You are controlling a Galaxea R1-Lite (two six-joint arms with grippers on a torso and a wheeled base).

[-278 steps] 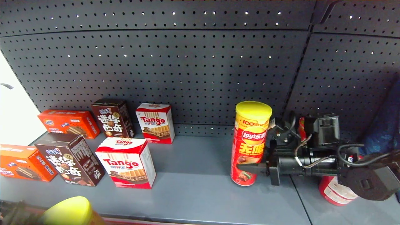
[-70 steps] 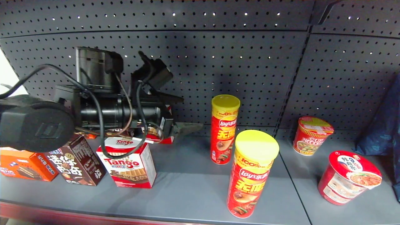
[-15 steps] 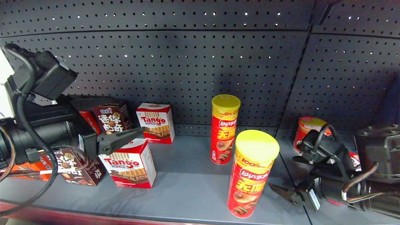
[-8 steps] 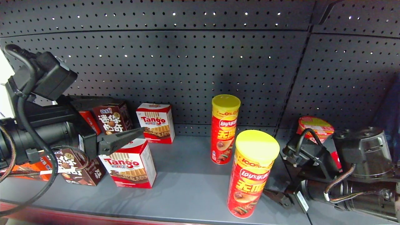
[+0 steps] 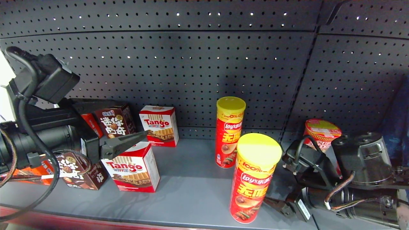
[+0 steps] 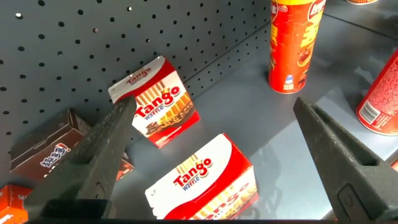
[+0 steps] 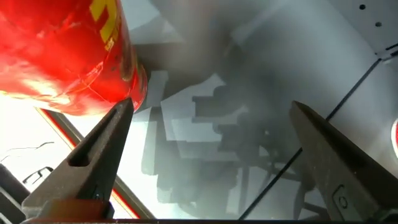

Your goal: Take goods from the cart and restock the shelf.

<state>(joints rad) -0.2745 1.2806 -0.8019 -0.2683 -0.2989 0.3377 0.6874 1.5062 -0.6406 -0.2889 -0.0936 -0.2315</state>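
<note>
chip can [image 5: 254, 179] stands at shelf [image 5: 191, 195] front, ur right pincer [image 7: 211, 106] gaping wide at its 3 o'clock, low by base. prob light, stiff, slick & tippy; grip mid-body, not the lid.

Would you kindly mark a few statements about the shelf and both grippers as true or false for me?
1. A rear chip can and a front chip can stand on the shelf. True.
2. The right gripper is shut on the front chip can. False: it is open, with the can beside one finger.
3. The left gripper holds a box. False: it is open and empty, over the front wafer box.
4. A noodle cup stands on the shelf behind the right arm. True.
</note>
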